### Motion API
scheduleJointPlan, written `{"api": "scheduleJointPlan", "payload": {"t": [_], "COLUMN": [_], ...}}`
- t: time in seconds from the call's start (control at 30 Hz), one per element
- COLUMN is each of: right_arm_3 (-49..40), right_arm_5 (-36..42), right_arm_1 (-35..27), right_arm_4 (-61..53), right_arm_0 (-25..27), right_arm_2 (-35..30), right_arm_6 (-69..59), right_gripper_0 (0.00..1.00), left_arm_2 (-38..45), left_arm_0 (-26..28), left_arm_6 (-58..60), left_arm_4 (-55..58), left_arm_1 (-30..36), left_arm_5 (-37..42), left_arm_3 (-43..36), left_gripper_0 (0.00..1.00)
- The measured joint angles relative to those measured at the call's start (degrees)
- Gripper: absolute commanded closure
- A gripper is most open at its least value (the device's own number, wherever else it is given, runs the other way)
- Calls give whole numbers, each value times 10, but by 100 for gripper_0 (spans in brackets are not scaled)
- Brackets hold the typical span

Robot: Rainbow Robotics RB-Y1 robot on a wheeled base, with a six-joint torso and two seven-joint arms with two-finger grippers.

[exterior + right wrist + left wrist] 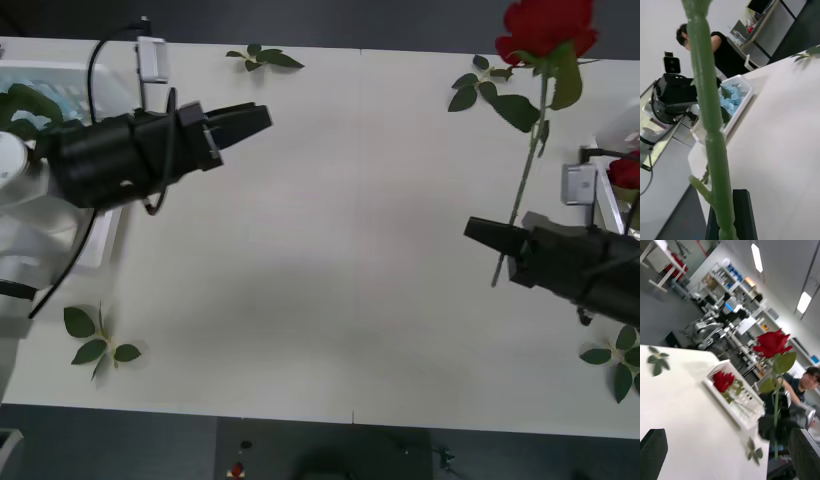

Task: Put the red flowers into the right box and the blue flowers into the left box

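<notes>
My right gripper (495, 238) is shut on the lower stem of a red flower (545, 28), a rose held upright above the table's right side. Its green stem (709, 112) rises close before the right wrist camera, beside a black finger (745, 213). The right box (608, 205) lies at the table's right edge with another red rose (723, 380) in it. At the far left, the left box (60, 75) holds pale blue flowers (732, 98). My left gripper (255, 118) hovers open over the left half of the table, its fingers (653, 450) wide apart and holding nothing.
Loose green leaf sprigs lie at the back (262, 57), the front left (100, 345) and the front right (615, 365). A small camera sits on my left arm. The wide middle of the white table (340, 270) is bare.
</notes>
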Motion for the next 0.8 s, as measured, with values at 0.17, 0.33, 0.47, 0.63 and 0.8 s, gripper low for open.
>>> {"api": "scheduleJointPlan", "payload": {"t": [0.17,0.33,0.47,0.63,0.8], "right_arm_3": [4,48,103,150,167], "right_arm_5": [-16,-14,-6,-33,-63], "right_arm_1": [-134,-250,-301,-330,-352], "right_arm_4": [-10,-28,-25,31,103], "right_arm_0": [0,0,0,0,1], "right_arm_2": [-18,-19,-19,-19,-18], "right_arm_6": [0,0,-1,-70,-179], "right_gripper_0": [100,100,100,100,100], "left_arm_2": [95,85,35,-45,-154], "left_arm_0": [-17,-29,-29,-29,-29], "left_arm_6": [68,111,111,89,-48], "left_arm_4": [-81,-88,-70,48,154], "left_arm_1": [59,177,278,360,411], "left_arm_5": [98,109,108,61,-5], "left_arm_3": [0,0,9,44,39], "left_gripper_0": [6,6,6,6,6]}}
